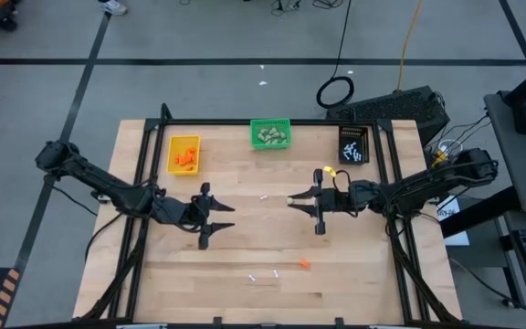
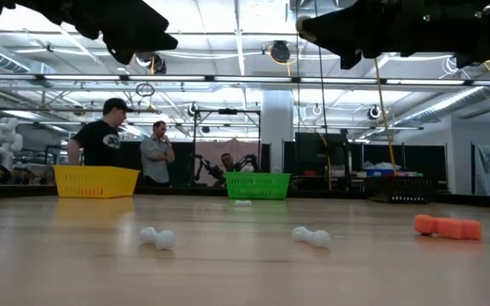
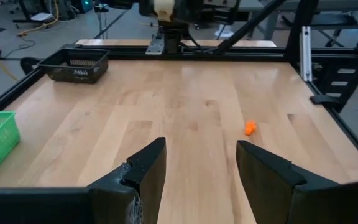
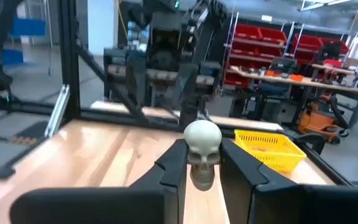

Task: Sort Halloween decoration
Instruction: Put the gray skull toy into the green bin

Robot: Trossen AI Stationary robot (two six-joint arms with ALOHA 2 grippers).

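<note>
A small beige-grey skull (image 4: 202, 148) is pinched upright between the right gripper (image 4: 202, 163) fingers above mid-table, while the left gripper (image 3: 201, 168) is held spread, empty.

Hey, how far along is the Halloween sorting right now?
Partly done. Orange bits already sit in the yellow bin, beige lumps in the green bin, white sticks in the black bin. In hand: the right pincer is shut on a small skull. The left pincer hangs open and empty. Left on the table: an orange piece and white sticks.
</note>
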